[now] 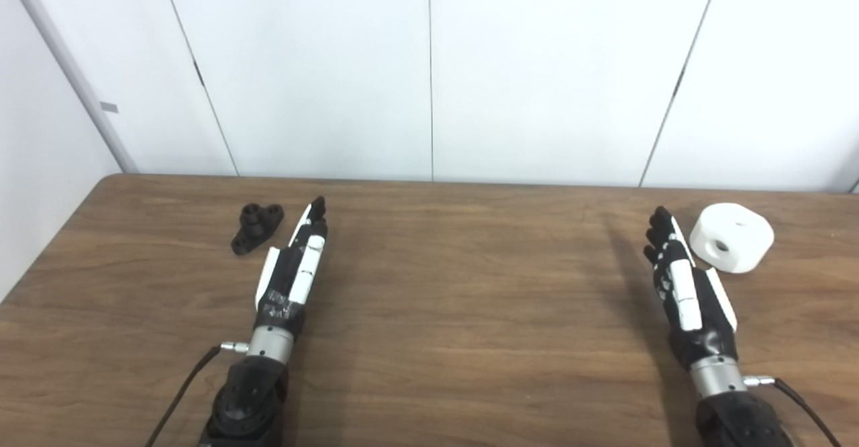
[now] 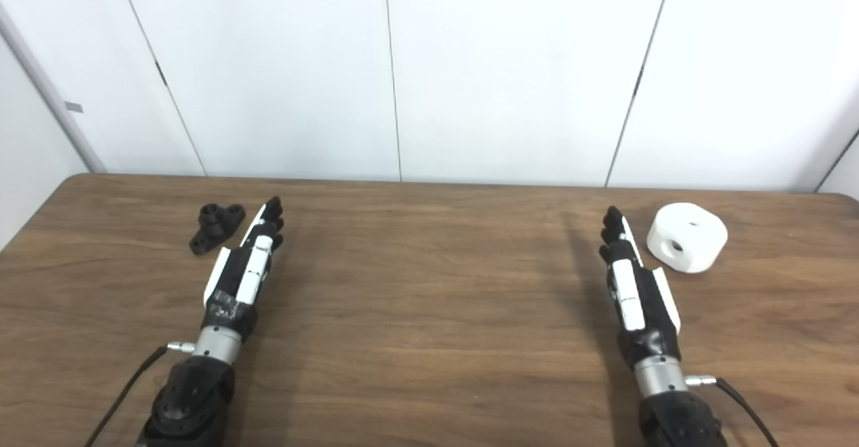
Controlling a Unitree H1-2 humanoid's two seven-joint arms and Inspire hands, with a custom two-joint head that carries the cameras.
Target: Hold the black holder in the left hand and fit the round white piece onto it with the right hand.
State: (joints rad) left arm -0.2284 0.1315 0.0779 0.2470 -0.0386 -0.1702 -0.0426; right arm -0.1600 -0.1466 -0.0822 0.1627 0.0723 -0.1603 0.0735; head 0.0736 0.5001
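One black holder [image 1: 256,227], lying diagonally, untouched

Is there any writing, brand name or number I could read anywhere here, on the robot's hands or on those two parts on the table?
None: no readable text in either view.
left hand and right hand: black and white, no lettering that shows.
black holder: plain.
round white piece: plain, only holes.
Small grey tag on the wall strip: too small to tell if it bears writing.

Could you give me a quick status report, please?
Left hand open, empty, beside black holder. Right hand open, empty, beside round white piece. Both parts on table, untouched. Nothing in the way.
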